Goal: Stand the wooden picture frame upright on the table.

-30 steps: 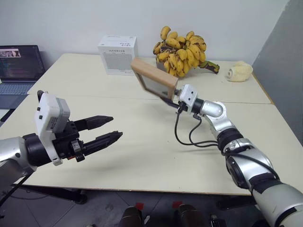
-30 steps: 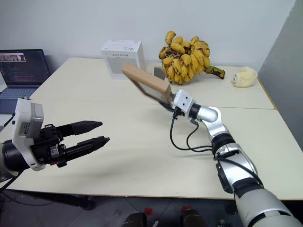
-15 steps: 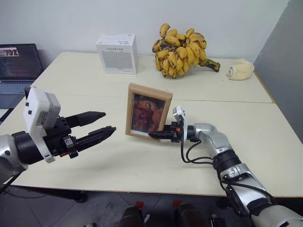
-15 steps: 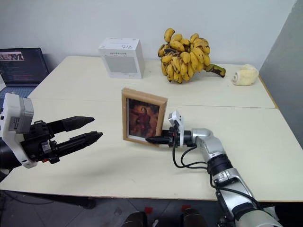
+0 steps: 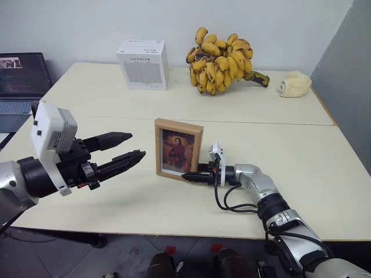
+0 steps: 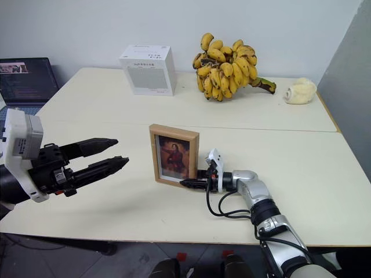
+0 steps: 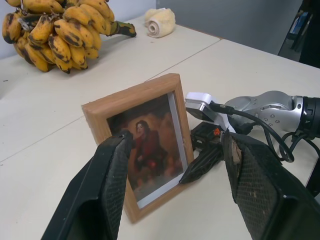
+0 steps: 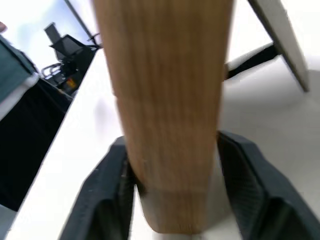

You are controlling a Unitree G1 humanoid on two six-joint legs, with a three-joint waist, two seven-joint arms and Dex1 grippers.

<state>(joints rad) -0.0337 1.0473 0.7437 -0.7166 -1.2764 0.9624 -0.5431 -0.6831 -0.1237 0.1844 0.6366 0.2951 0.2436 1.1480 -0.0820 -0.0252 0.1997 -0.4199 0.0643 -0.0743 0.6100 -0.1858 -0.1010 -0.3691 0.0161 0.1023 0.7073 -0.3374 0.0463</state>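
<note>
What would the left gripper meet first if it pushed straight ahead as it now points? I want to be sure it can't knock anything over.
Probably the wooden picture frame: the left gripper points at it, standing upright straight ahead between its open fingers. Depth is unclear.

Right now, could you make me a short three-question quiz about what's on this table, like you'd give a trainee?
1. True or false: the wooden picture frame stands upright on the table.
2. Which gripper is at the frame's lower edge: left gripper or right gripper?
3. What lies at the far side of the table between the white box and the pale roll?

Key
1. True; its picture faces the robot.
2. The right one, a finger on each side of the edge; the left hovers apart, open.
3. A bunch of bananas.
</note>
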